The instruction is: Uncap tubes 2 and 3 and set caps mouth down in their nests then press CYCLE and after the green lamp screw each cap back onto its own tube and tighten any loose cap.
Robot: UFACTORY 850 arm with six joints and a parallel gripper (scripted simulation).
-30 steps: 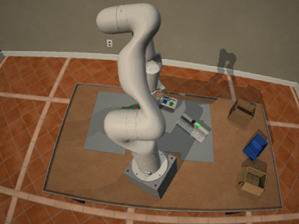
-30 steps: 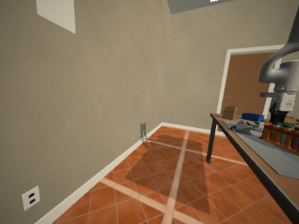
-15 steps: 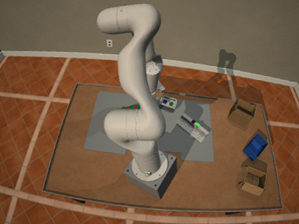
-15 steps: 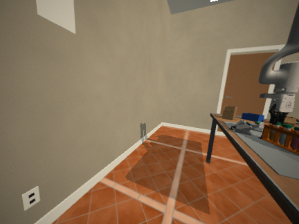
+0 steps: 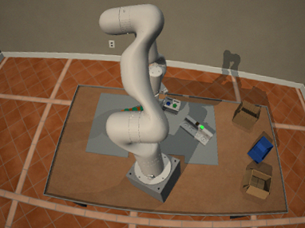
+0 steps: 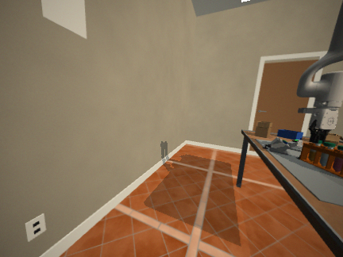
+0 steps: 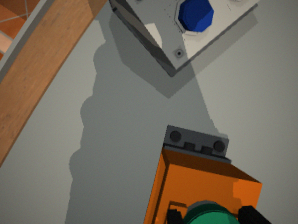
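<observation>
My gripper (image 7: 212, 217) (image 6: 317, 139) stands over the end of the orange tube rack (image 7: 200, 175) (image 5: 134, 109) (image 6: 323, 158) that lies nearest the key housing (image 7: 165, 20) (image 5: 171, 105). Its black fingertips sit on both sides of the green cap (image 7: 210, 214) of the end tube and are shut on it. The cap is on its tube. The blue CYCLE key (image 7: 196, 12) shows at the top of the wrist view. The cap tray (image 5: 197, 129) lies to the right of the housing, with its green lamp (image 5: 202, 127) lit. The arm hides the gripper in the top view.
A grey mat (image 5: 105, 140) covers the middle of the brown table (image 5: 93, 179). Two cardboard boxes (image 5: 247, 114) (image 5: 257, 183) and a blue box (image 5: 260, 149) stand at the table's right side. The table's wooden edge (image 7: 35, 65) runs close to the left of the rack.
</observation>
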